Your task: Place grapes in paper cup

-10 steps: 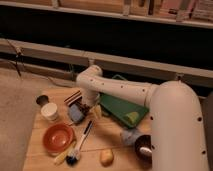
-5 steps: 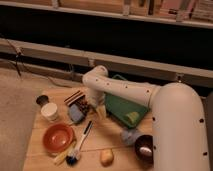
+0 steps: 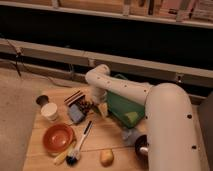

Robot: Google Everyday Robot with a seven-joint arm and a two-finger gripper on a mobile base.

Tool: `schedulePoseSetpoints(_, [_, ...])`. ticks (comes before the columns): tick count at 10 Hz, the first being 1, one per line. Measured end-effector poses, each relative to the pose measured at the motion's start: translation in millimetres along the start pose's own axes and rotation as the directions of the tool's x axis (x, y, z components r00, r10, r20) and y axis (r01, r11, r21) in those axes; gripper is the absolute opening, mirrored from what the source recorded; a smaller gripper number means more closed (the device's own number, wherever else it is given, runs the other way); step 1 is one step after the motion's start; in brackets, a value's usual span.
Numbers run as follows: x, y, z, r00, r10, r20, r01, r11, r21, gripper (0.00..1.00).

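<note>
The grapes, a small dark reddish cluster, lie on the wooden table between a striped bar and a blue-grey block. My white arm bends down from its elbow, and the gripper hangs just right of the grapes, close above the table. It is open, and I see nothing held in it. The white paper cup stands upright to the left of the grapes, about a cup's width beyond the block.
A dark grey cup stands behind the paper cup. The striped bar and blue-grey block flank the grapes. An orange bowl, a brush, a yellowish fruit and a green container are also on the table.
The arm's elbow has shifted a little to the right and the gripper has come down beside the grapes. Nothing on the table has moved.
</note>
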Motion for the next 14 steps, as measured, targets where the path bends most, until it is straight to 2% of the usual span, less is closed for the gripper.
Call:
schedulePoseSetpoints(2, [9, -9, 2, 1.000, -0.008, -0.015, 0.008, 1.000, -0.006, 0.80])
schedulePoseSetpoints(6, [10, -20, 3, 0.999, -0.032, -0.032, 0.031, 0.999, -0.017, 0.80])
schedulePoseSetpoints(11, [-2, -39, 5, 0.998, -0.061, -0.033, 0.061, 0.998, -0.020, 0.80])
schedulePoseSetpoints(14, [-23, -64, 0, 0.996, -0.085, -0.013, 0.085, 0.996, 0.008, 0.80])
